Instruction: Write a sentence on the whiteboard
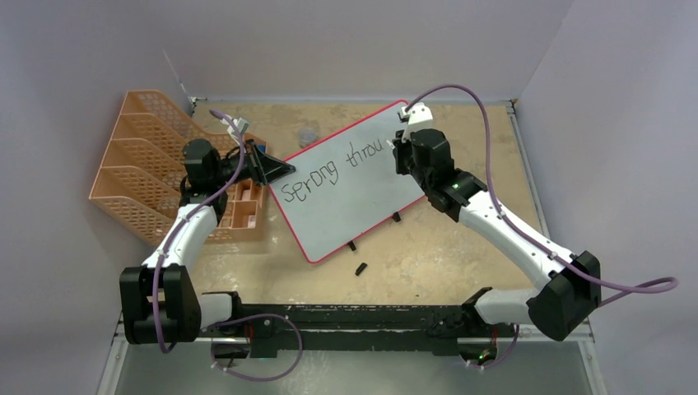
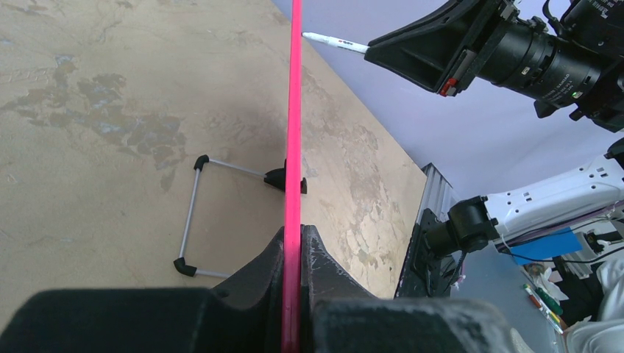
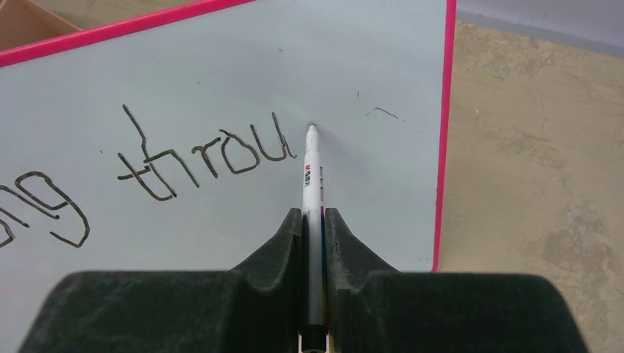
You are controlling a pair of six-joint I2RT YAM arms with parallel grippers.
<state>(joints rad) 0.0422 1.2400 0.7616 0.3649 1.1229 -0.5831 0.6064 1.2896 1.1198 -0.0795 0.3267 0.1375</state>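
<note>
Whiteboard location: it is set slantwise at the middle of the table, with the orange rack to its left. It is held up by the left gripper, and a wire stand lies on the table behind it. Its left edge is clamped by the left gripper, which is closed on the pink frame. A marker is held in the right gripper, whose jaws are closed tight on the barrel. The tip is placed at the board surface just right of the last letter. Whether the tip is actually in contact cannot be determined.

The sentence is written as far as "throu", so the task is judged to be partly done.

Hazards:

1. Little bare surface is left between the tip and the right frame. If the letter width is not reduced, the stroke may be carried onto the frame or off the board.
2. The board is restrained at the left edge only, while pressure is applied near the right edge. Excess pressure may cause the board to be swung or slid in the clamp, and the letters to be distorted.
3. The barrel may be pushed back through the jaws. Faint or broken strokes are then to be expected.
4. A slanted line is already evident, so later words may be crowded.
</note>
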